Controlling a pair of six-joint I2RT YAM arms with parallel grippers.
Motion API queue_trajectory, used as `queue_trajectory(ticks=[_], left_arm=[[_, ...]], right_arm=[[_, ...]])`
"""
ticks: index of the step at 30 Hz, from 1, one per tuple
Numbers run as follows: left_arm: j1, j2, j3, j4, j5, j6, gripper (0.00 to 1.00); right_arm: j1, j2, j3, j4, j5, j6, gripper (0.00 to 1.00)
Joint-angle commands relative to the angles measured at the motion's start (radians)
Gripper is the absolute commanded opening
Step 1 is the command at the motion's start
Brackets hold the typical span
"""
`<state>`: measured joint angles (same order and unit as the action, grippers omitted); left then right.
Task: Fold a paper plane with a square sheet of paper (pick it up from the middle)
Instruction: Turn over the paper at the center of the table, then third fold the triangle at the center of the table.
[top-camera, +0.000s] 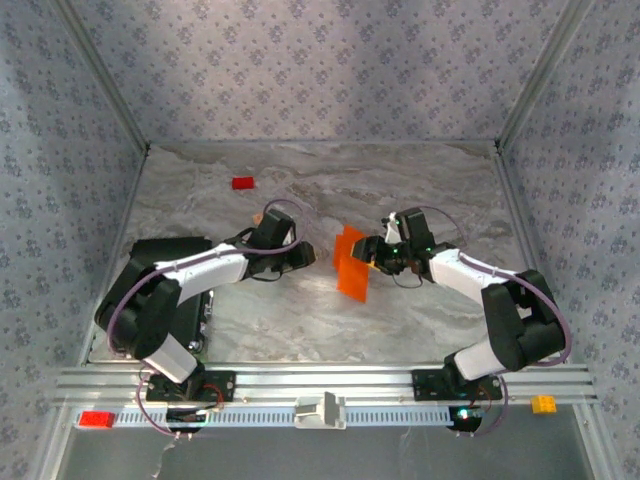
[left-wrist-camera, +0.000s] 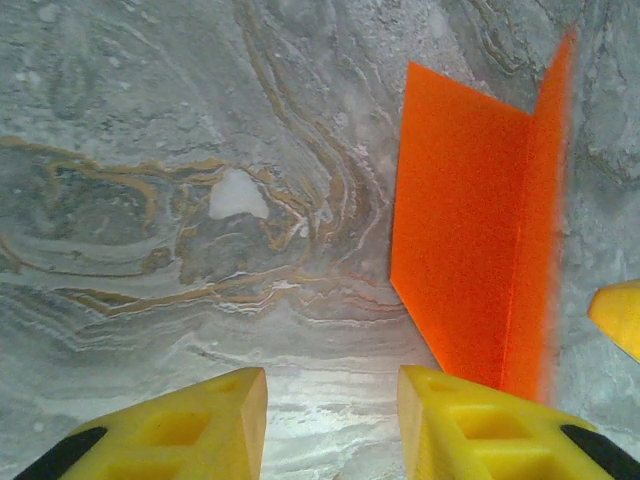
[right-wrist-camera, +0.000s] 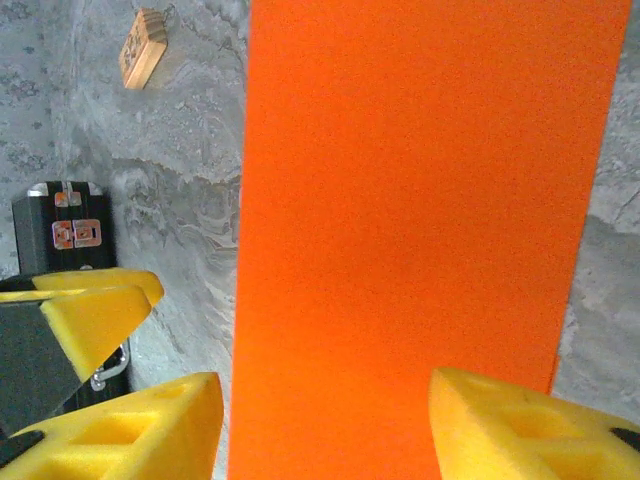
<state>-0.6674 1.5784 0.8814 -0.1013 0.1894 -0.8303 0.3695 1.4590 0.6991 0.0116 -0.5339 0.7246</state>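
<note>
Two black-and-white robot arms meet over the middle of a grey table (top-camera: 420, 180) whose surface is patterned like marble. The square sheet of paper (top-camera: 352, 268) stands between them. The paper is thin, matte and bright orange, folded along one sharp, straight crease so that two flat panels meet at an angle. It stands on edge (rather like a half-open card) instead of lying flat.

From the right wrist, the right jaws are apart. Their fingers (right-wrist-camera: 150, 425) are blocky and yellow, with sunken square pockets. A broad panel of the paper (right-wrist-camera: 420, 200) rises out of the gap between them, one long edge just beside one finger and the other side passing behind the second finger. Whether paper and fingers touch cannot be told.

From the left wrist, the left jaws are also apart, with bare table (left-wrist-camera: 150, 150), swirled with tan and rust veins, between their yellow fingers (left-wrist-camera: 200, 420). The creased paper (left-wrist-camera: 460, 220) stands ahead and off to one side, its lowest corner dipping behind one fingertip.

A small red block (top-camera: 243, 183) lies near the table's far edge, and a small tan wooden block (right-wrist-camera: 143, 48) lies beyond the paper.
</note>
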Motion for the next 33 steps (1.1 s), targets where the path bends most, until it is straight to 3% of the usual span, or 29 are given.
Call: queue_trajectory(ticks=[1, 5, 8, 11, 15, 28, 33], left_arm=[[0.004, 0.029, 0.036, 0.033, 0.061, 0.008, 0.4], [0.006, 0.063, 0.05, 0.054, 0.091, 0.0, 0.41], [0.008, 0.084, 0.055, 0.08, 0.118, -0.008, 0.43], [0.011, 0.118, 0.074, 0.085, 0.153, -0.01, 0.43], [0.011, 0.164, 0.093, 0.103, 0.204, -0.019, 0.43], [0.013, 0.3, 0.173, 0.076, 0.302, -0.019, 0.43], [0.009, 0.336, 0.185, 0.049, 0.333, -0.005, 0.38]], right_arm=[[-0.012, -0.009, -0.014, 0.025, -0.052, 0.006, 0.59], [-0.021, -0.005, -0.018, 0.002, -0.026, 0.007, 0.58], [-0.035, 0.029, -0.018, -0.021, 0.006, 0.013, 0.47], [-0.041, 0.069, -0.038, 0.063, -0.049, 0.042, 0.29], [-0.045, 0.133, -0.025, 0.109, -0.083, 0.06, 0.16], [-0.053, 0.271, -0.035, 0.031, -0.035, 0.017, 0.11], [-0.06, 0.281, -0.042, 0.031, -0.035, 0.006, 0.11]])
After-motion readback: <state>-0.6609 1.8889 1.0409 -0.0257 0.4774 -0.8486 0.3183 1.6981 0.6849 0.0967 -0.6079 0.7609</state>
